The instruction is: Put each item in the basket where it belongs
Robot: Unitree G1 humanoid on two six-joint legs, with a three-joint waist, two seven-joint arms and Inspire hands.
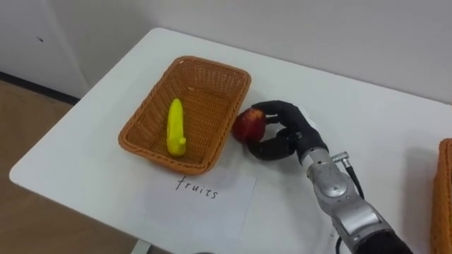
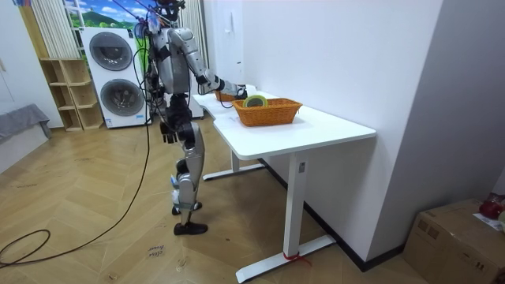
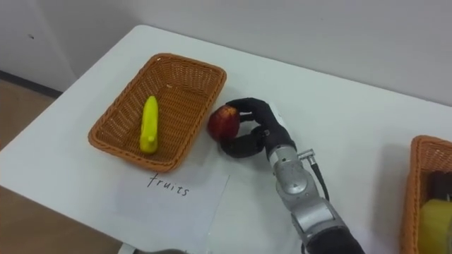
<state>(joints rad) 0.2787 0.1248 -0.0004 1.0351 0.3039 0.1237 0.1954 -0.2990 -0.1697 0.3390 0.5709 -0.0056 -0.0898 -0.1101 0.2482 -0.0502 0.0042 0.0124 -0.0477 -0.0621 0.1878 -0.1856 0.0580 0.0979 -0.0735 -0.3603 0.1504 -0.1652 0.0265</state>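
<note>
Apple [image 1: 248,125], firm, smooth and likely slippery, lies at three o'clock of the fruit basket [image 1: 212,65] in the left eye view, the right hand [image 1: 286,134] curled round its broad sides; the room view shows the left hand [image 2: 166,132] hanging idle; the right eye view agrees.

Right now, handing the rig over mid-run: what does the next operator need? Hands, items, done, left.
Right hand: shut on the red apple, just outside the right rim of the fruit basket. Can't tell whether the apple rests on the table.
Left hand: hangs at the robot's side in the room view.
Done: a yellow fruit lies in the fruit basket. The second basket, off to the robot's right, holds a few items I can't identify.
Left: carry the apple over the rim and release it in the fruit basket.
</note>
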